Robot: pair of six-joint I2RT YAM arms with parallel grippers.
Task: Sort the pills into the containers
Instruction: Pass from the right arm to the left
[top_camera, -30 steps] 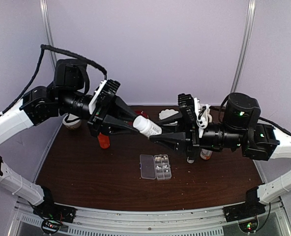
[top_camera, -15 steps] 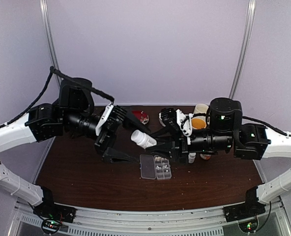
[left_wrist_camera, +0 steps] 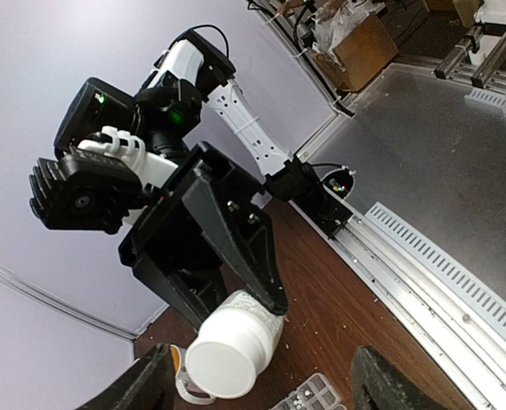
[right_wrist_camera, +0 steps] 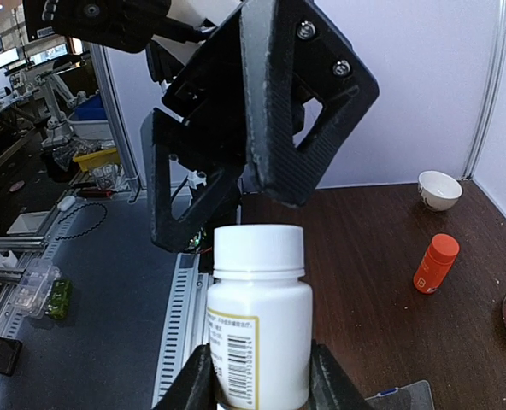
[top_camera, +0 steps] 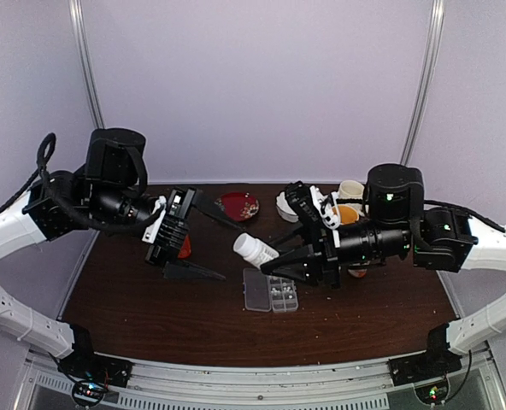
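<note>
left claw (top_camera: 227,252): jaws spread wide, nothing in them. it hangs above the surface (top_camera: 150,316), left of centre, with its fingers pointing toward the right arm.

right claw (top_camera: 272,257): closed on a white bottle (top_camera: 255,248), gripped round the lower body. the cap is on. the bottle is tilted in the air, cap end toward the left claw and close to its open mouth. the left wrist view shows a clear gap between that claw's fingers and the bottle, so no contact.

pill box (top_camera: 272,291): lies flat on the surface near the centre, just below and in front of the held bottle. the lid is swung open to the left. the cells (top_camera: 284,290) stand in two rows on the right half, uncovered.

pills (top_camera: 280,288): whitish specks lie in several cells. they are too small to count. i cannot tell whether any lie loose on the surface.

other items: an orange bottle (right_wrist_camera: 435,263) stands upright on the left side, partly hidden behind the left claw in the top view. a red plate (top_camera: 238,205) and a mug (top_camera: 350,190) sit along the far edge. a white bowl (right_wrist_camera: 439,189) sits at the far left.
</note>
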